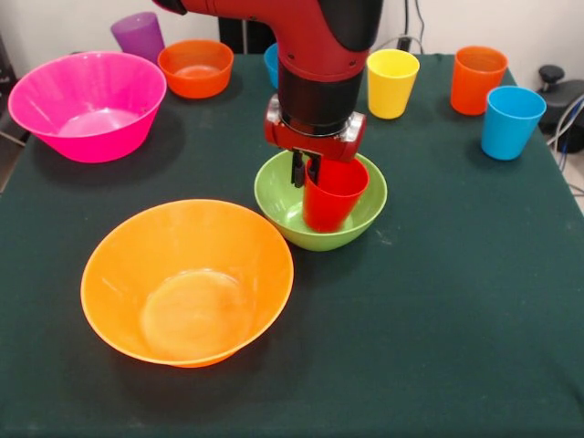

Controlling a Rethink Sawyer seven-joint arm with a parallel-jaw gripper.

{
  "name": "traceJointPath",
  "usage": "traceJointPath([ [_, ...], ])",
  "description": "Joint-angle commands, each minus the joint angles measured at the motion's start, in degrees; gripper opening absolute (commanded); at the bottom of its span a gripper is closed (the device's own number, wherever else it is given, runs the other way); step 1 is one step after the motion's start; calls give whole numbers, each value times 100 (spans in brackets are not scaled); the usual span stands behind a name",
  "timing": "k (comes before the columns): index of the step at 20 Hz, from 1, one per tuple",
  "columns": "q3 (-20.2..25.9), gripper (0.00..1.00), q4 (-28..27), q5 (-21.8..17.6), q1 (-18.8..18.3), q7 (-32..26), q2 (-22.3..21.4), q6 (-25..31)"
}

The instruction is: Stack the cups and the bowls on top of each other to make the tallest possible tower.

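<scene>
My gripper [306,171] comes down from above over the lime green bowl [363,217] at the table's middle. Its fingers pinch the left rim of the red cup [334,199], which stands slightly tilted inside the green bowl. The large yellow-orange bowl [187,281] sits in front to the left. The pink bowl [87,105], small orange bowl [195,67] and purple cup [139,36] are at the back left. The small blue bowl [271,64] is mostly hidden behind the arm. The yellow cup [391,82], orange cup [477,79] and light blue cup [511,121] stand at the back right.
The table is covered by a dark green cloth [456,319]. A black device with cables [561,91] sits past the table's right edge. The robot's red arm [319,55] blocks part of the back middle.
</scene>
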Motion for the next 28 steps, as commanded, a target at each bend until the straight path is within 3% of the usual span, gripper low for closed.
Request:
traceJointPath([
  [1, 517, 0, -33, -438, -12, -582, 148, -62],
  [6, 532, 0, 57, -389, -27, -569, 63, -2],
  [12, 510, 0, 594, -12, 80, -322, -852, 699],
  [18, 560, 0, 719, 264, 56, -224, -1325, 1438],
  [28, 666, 0, 544, 483, 84, -8, -1292, 1724],
])
